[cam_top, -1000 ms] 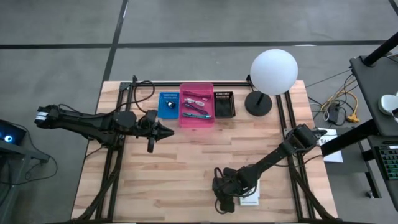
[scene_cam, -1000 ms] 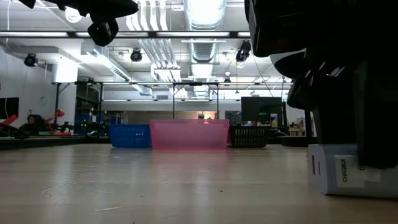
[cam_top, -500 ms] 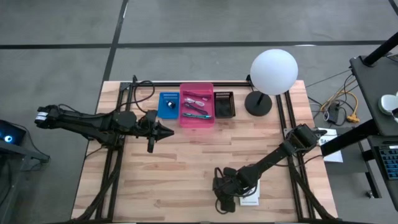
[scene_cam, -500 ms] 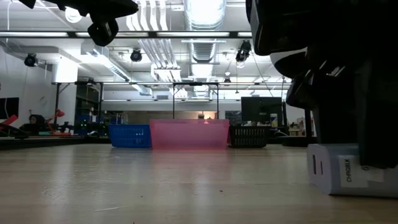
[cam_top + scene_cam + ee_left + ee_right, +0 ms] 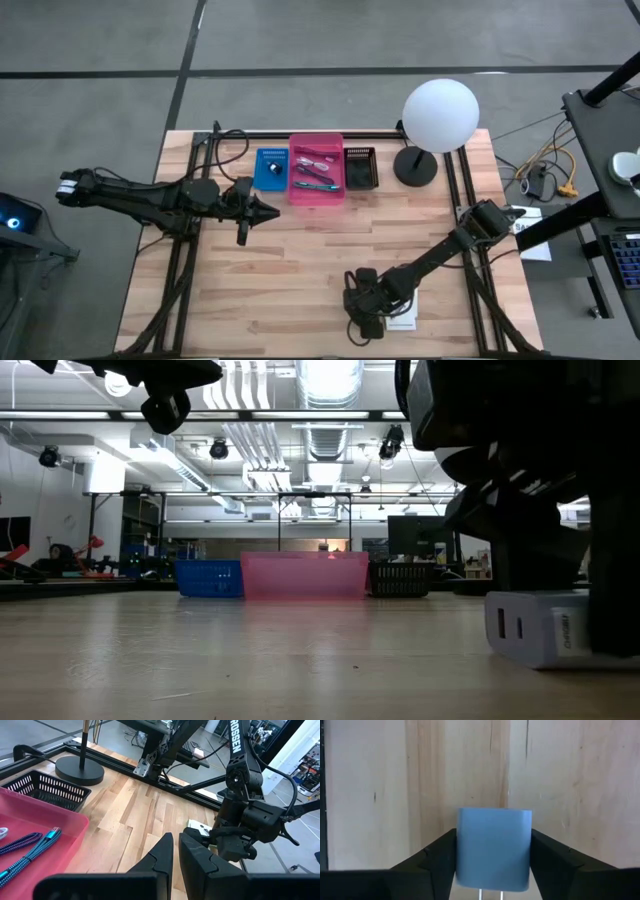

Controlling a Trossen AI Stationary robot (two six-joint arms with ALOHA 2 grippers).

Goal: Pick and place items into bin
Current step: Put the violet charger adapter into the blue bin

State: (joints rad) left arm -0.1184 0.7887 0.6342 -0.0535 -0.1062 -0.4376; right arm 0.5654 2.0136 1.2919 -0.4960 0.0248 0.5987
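The grey-blue cube (image 5: 494, 847) is a small block that looks white in the high view (image 5: 402, 321) and the low view (image 5: 535, 625). It sits near the table's near edge, right of centre. My right gripper (image 5: 494, 857) stands over it, closing on it. My left gripper (image 5: 270, 211) hovers shut above the table's left half, in front of the bins (image 5: 175, 855). The pink bin (image 5: 316, 168) at the far edge holds bundled cables. The strap, card and pliers cannot be made out. My right gripper has the grey-blue cube between its two fingers, one finger (image 5: 437, 857) on one side face (image 5: 464, 850) and the other finger (image 5: 555, 860) on the opposite face. The fingers come from above, pointing down. In the low view the cube sits slightly tilted at the table top (image 5: 520, 660).
A blue bin (image 5: 270, 170) and a black basket (image 5: 360, 168) flank the pink bin at the far edge. The white globe lamp (image 5: 440, 115) stands at the far right corner. Black rails (image 5: 185, 270) run along both table sides. Bare wood lies between the two arms.
In the low view the cube has shifted a little toward the table's left and turned, so a corner now faces the camera. It sits more tilted than before. The left arm has kept still.
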